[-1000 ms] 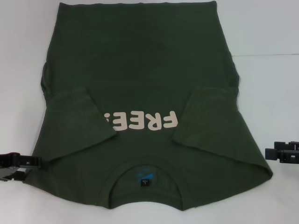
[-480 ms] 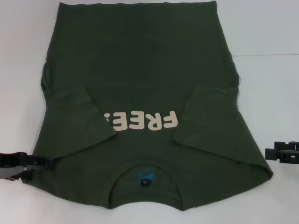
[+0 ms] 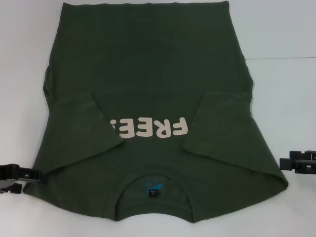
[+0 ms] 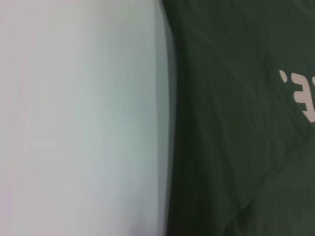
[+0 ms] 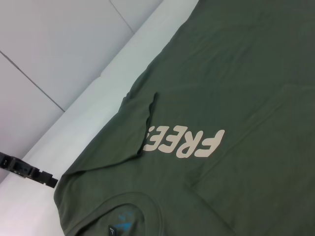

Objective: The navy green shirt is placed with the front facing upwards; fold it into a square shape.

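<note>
While the dark olive-green cotton shirt (image 3: 148,94) lies flat on the white table (image 3: 286,39), front up, both sleeves folded inward, left gripper (image 3: 22,175) at its near-left shoulder, right gripper (image 3: 296,163) just beside the right shoulder, neither pincer grips it

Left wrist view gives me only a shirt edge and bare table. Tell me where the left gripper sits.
Observer: The left gripper is at the left shoulder edge of the navy green shirt, on the side nearest the robot.
Operator: Report the sleeves.
Observer: The left sleeve and right sleeve both lie folded in over the chest, flanking the lettering.
Operator: Now give me the other arm.
Observer: The right gripper is beside the right shoulder edge, roughly level with the left one.
</note>
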### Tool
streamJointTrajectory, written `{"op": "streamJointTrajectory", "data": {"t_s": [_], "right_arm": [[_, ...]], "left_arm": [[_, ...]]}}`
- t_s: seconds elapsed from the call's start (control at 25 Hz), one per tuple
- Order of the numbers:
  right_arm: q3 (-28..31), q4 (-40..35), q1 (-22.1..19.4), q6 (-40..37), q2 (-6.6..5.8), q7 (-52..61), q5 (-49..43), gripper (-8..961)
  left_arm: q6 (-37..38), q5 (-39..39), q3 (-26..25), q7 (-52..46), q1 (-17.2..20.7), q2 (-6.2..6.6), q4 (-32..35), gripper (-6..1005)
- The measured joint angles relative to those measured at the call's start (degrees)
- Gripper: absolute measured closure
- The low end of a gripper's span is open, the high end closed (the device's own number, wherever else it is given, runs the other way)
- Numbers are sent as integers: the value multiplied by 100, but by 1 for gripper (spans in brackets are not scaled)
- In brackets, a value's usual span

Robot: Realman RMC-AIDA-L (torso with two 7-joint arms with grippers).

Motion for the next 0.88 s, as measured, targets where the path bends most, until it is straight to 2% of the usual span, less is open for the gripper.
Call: {"op": "streamJointTrajectory", "data": {"t_s": [0.88], "right_arm": [[0, 0, 62, 5, -9, 25, 0, 108]], "left_arm": [[-163, 14, 105, 9, -17, -45, -55, 49]]}}
